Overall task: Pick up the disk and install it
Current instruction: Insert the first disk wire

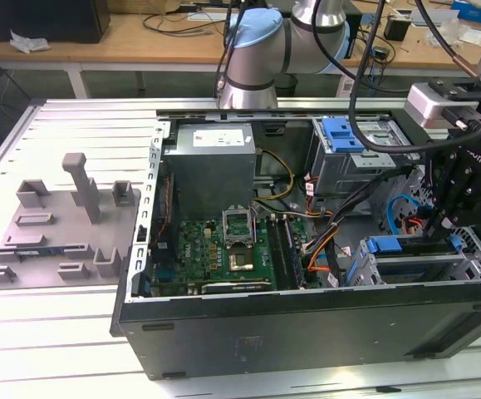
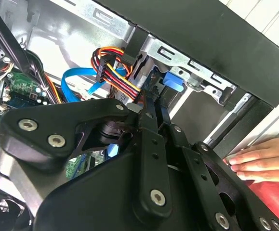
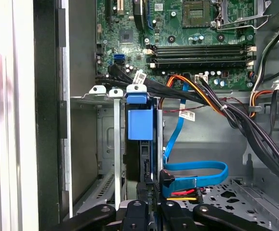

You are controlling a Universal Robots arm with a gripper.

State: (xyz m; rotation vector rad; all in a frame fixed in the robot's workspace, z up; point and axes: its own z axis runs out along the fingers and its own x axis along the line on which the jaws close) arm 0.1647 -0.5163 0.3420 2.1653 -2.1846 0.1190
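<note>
Black linkage arms of the claw (image 3: 149, 204) fill the lower centre of the first wrist view, pinched on the edge of the disk (image 3: 140, 130), which stands on edge in its blue bracket, partly entered in the drive cage (image 3: 93, 144). Judgement: keep the disk parallel to the cage rails, clear of the blue data cable (image 3: 197, 173). A person's hand (image 2: 259, 161) rests on the white table.

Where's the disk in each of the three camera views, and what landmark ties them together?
Exterior view: disk at the exterior view's right, inside the case.
First wrist view: disk upright in the metal cage.
Second wrist view: disk's blue tab beside that cage.
Shared landmark: blue flat cable.
</note>
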